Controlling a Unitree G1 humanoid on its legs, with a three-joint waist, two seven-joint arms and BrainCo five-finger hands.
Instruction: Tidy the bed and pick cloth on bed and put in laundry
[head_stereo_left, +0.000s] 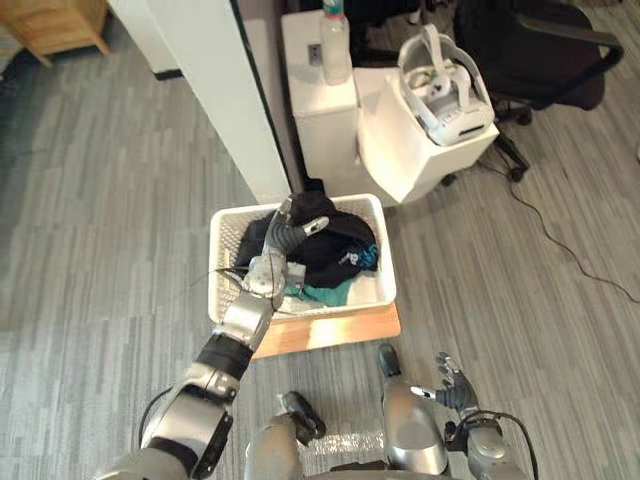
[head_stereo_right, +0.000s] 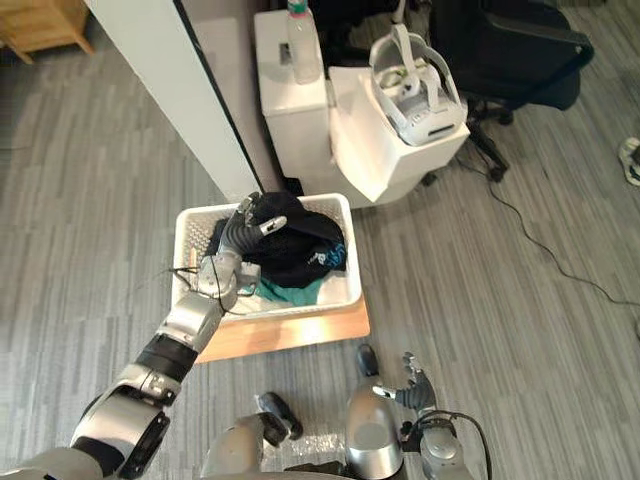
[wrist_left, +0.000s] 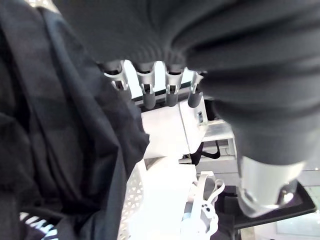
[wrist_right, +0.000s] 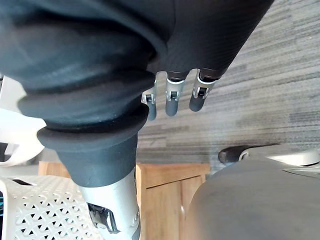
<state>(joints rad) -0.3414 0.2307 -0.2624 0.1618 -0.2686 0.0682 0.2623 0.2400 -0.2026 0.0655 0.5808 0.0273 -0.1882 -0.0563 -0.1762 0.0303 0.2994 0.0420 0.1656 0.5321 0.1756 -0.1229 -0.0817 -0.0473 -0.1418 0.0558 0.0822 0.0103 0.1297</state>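
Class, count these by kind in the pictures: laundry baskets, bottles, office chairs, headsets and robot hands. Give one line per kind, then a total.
Laundry basket: 1
Bottle: 1
Office chair: 1
Headset: 1
Robot hands: 2, the left hand and the right hand
Total: 6

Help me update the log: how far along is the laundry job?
Done: the black cloth lies in the white laundry basket, on a teal cloth. In hand: nothing; the left hand hovers open over the pile, the right hand hangs open by the robot's leg. Left: withdraw the arm; the bed's tidiness cannot be judged here.
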